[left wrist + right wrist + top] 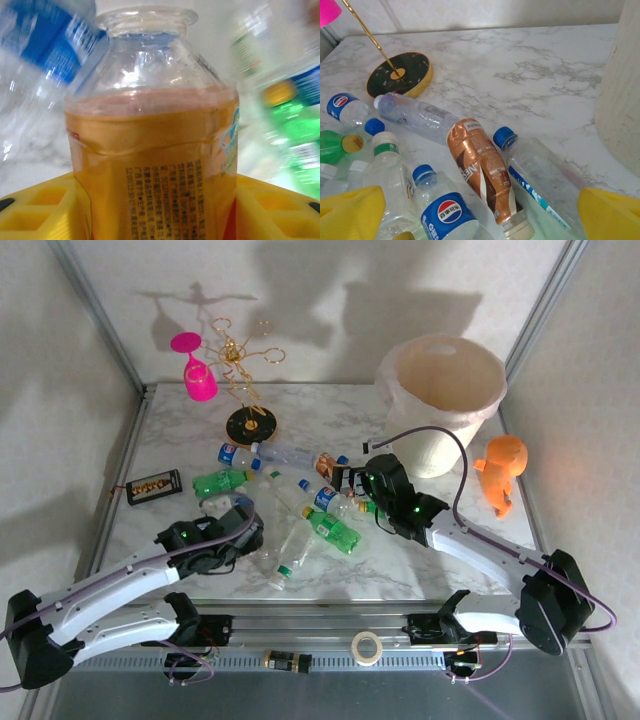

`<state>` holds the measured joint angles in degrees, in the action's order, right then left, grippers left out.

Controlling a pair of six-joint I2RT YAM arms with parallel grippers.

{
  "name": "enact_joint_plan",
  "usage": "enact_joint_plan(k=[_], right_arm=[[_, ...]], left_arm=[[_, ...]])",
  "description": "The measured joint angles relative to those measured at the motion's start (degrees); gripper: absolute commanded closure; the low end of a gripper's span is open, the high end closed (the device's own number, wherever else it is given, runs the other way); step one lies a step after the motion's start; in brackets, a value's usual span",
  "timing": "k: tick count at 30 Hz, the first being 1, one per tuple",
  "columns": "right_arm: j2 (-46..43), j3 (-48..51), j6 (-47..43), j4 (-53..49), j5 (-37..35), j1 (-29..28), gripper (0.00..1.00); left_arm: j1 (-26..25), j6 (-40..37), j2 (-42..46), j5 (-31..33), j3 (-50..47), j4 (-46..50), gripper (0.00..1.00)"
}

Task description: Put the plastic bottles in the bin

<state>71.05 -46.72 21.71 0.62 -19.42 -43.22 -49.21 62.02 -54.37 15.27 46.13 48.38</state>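
Note:
Several plastic bottles point(300, 500) lie scattered mid-table. My left gripper point(155, 200) is shut on a clear, uncapped bottle with an orange label point(150, 150); its yellow fingers point(35, 207) press on both sides. The left gripper point(238, 530) sits at the near-left edge of the pile. My right gripper point(477, 200) is open and hovers over a brown-labelled bottle point(482, 170), a blue-labelled bottle point(445, 212) and a clear blue-capped bottle point(540, 175). It point(352, 480) is to the near left of the cream bin point(480, 405), which stands at the back right.
A gold rack on a black base point(250, 425) holds a pink wine glass point(198, 375) at the back left. A small black box point(153, 485) lies on the left. An orange figure point(503, 468) stands right of the bin. A tape roll point(367, 647) rests on the front rail.

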Motion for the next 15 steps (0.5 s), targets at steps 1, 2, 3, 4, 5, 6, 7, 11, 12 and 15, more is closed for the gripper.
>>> enact_joint_plan(k=[1,2,3,4,5,6,7,11,12,15], right_arm=[[0.11,-0.11,0.13,0.09,0.39,0.26,0.01],[0.11,-0.20,0.20,0.17,1.03,0.57,0.01],[0.11,-0.22,0.37,0.44,1.60,0.90,0.01],[0.11,-0.22,0.42,0.66,2.12,1.11,0.01],[0.11,-0.24,0.66,0.92,2.99,1.44,0.01],[0.11,-0.26,0.98,1.03,3.76,1.75,0.01],[0.04,-0.26,1.31,1.16,4.50,2.01,0.01],[-1.29,-0.26,3.34,1.33,8.41,4.61,0.01],[-2.10,-0.26,4.02,1.36,9.16,5.51,0.01],[-4.59,-0.24,5.92,2.12,11.19,7.26,0.01]], left_arm=[[0.00,-0.68,-0.76,0.96,1.79,-0.90,0.44],[0.00,-1.90,-1.95,1.99,3.72,-2.69,0.44],[0.00,-3.28,-3.23,2.84,5.14,-5.01,0.44],[0.00,-4.31,-4.20,3.28,5.81,-7.06,0.44],[0.00,-5.75,-5.35,3.80,6.21,-9.99,0.45],[0.00,-7.30,-6.67,4.20,6.27,-13.25,0.45],[0.02,-8.66,-7.89,4.46,6.27,-15.91,0.46],[0.02,-13.88,-12.04,5.57,5.73,-28.68,0.46],[0.02,-15.04,-12.74,5.84,5.07,-32.44,0.47],[0.20,-18.71,-15.67,5.95,3.41,-41.94,0.47]])
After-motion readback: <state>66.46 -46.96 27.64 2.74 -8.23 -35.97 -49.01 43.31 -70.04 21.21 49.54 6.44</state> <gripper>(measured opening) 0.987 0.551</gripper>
